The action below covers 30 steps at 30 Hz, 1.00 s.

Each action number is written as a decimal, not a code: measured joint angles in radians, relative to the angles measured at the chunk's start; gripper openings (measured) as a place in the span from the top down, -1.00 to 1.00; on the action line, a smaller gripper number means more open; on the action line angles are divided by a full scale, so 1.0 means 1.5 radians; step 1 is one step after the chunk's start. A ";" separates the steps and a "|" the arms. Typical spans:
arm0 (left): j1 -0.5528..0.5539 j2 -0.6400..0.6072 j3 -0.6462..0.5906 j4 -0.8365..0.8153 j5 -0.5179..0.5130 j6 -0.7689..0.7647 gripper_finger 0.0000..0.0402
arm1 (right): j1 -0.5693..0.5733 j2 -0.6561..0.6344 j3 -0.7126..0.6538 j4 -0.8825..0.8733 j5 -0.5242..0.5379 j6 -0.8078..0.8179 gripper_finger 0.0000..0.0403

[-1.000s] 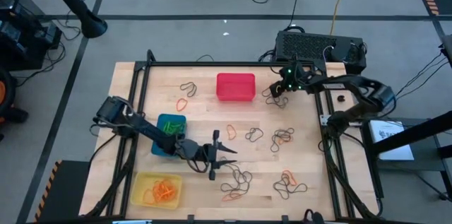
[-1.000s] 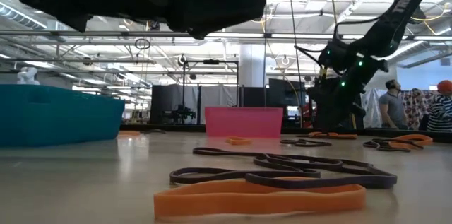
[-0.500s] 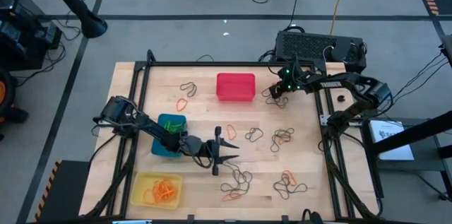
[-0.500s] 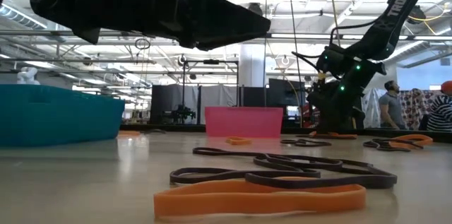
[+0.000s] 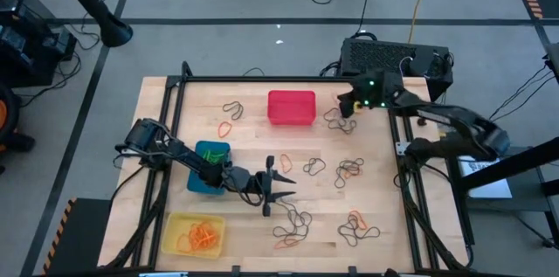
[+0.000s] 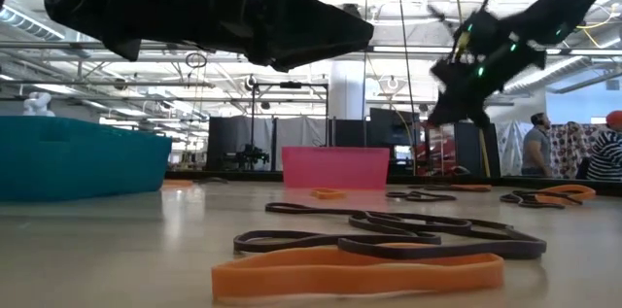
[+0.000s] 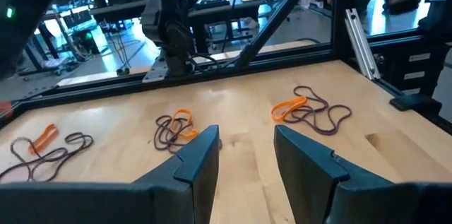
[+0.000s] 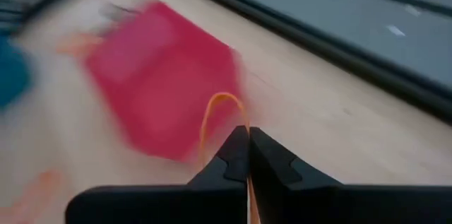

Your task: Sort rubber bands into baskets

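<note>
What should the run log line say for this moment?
right gripper: shut on orange band, near red basket | left gripper: open, empty, mid-table

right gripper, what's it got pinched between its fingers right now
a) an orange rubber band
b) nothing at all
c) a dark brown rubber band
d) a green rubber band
a: in the right wrist view the right gripper has its fingers shut together on a thin orange rubber band, whose loop arches up in front of the red basket.
</note>
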 joint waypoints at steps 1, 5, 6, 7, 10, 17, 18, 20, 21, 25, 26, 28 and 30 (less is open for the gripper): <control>0.000 0.000 0.000 0.000 0.000 0.000 0.27 | 0.009 -0.024 0.000 -0.003 -0.017 0.001 0.99; 0.006 0.000 0.000 0.004 0.000 -0.011 0.27 | 0.065 -0.107 0.000 -0.034 -0.055 0.001 0.99; 0.008 0.000 0.001 0.006 -0.001 -0.011 0.27 | 0.087 -0.124 0.000 -0.045 -0.057 0.003 1.00; 0.010 0.000 0.001 0.011 -0.001 -0.012 0.27 | 0.112 -0.138 0.000 -0.057 -0.057 0.007 1.00; 0.014 0.000 0.006 0.032 -0.001 -0.031 0.27 | 0.196 -0.162 -0.014 -0.068 -0.057 0.024 1.00; 0.022 0.020 0.045 0.033 -0.018 -0.084 0.27 | 0.411 -0.157 -0.062 -0.029 0.014 0.091 1.00; 0.020 0.030 0.050 0.031 -0.018 -0.070 0.27 | 0.442 -0.152 -0.069 -0.022 0.035 0.101 1.00; 0.019 0.058 0.071 0.031 -0.017 -0.038 0.27 | 0.499 -0.142 -0.079 0.007 0.065 0.122 1.00; 0.018 0.071 0.081 0.031 -0.016 -0.020 0.27 | 0.527 -0.136 -0.081 0.016 0.073 0.131 1.00; 0.019 0.123 0.124 0.032 -0.017 0.045 0.27 | 0.625 -0.105 -0.083 0.046 0.131 0.165 1.00; 0.019 0.133 0.135 0.030 -0.017 0.060 0.27 | 0.645 -0.096 -0.083 0.055 0.143 0.172 1.00; 0.018 0.152 0.157 0.032 -0.017 0.087 0.27 | 0.684 -0.075 -0.083 0.076 0.157 0.180 1.00; 0.018 0.167 0.174 0.033 -0.017 0.102 0.27 | 0.717 -0.052 -0.083 0.089 0.172 0.187 1.00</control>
